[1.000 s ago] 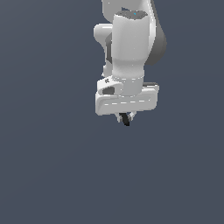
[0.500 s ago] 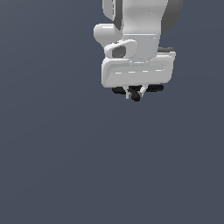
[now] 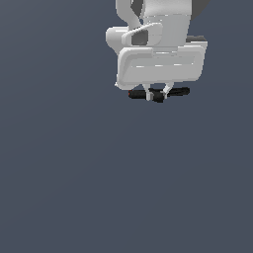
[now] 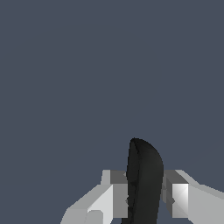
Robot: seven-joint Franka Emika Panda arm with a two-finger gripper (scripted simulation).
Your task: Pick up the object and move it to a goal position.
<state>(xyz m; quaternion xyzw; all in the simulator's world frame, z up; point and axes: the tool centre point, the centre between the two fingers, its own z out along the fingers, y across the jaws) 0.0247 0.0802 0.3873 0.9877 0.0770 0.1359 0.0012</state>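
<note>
Clamp [image 3: 158, 94] is pinched in the gripper [image 3: 159, 93], hanging crosswise just under the white hand near the top of the exterior view, with the plain grey floor [image 3: 99, 188] showing below it. Its black handles stick out to both sides of the fingers, and a small red tip shows at the end toward the exterior view's left. Wrist view agrees: the fingers [image 4: 114, 197] sit tight against either side of a dark rounded body, the clamp [image 4: 144, 179], so the grip looks closed on it and centred. Compared with a second ago, the hand sits higher and fills more of the exterior view, and the clamp has come more into view below it; so the arm has been lifting or moving toward the camera. Judgement: pick is done and this is the carry phase. No goal marker is visible in either view, so remaining distance cannot be judged. Risk: the hold is on a narrow part of a thin object, so it may pivot between the pads during faster moves.
</note>
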